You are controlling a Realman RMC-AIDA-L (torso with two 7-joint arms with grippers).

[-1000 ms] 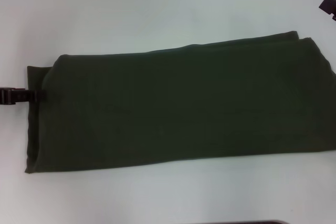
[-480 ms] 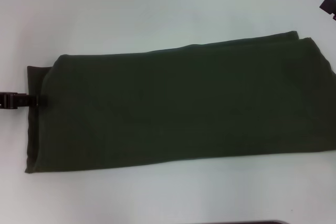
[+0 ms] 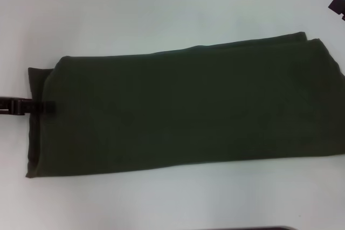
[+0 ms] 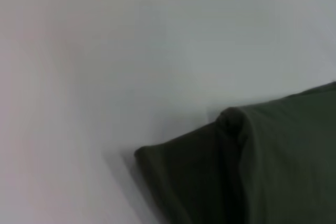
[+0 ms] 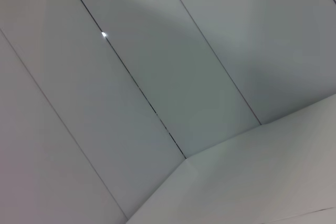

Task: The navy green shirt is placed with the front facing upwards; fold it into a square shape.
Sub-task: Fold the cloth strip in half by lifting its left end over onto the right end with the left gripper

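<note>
The navy green shirt (image 3: pixel 183 106) lies on the white table (image 3: pixel 161 4), folded into a long strip. My left hand (image 3: pixel 47 106) sits at its left end; can't tell if it's gripping. Right hand (image 3: pixel 337 5) is parked far right, empty. Risk: if I only catch the top layer, the fold goes crooked.

no legible text, labels or numbers, navy green shirt (image 3: pixel 188 109) folded with plain fabric showing, no print visible
</note>
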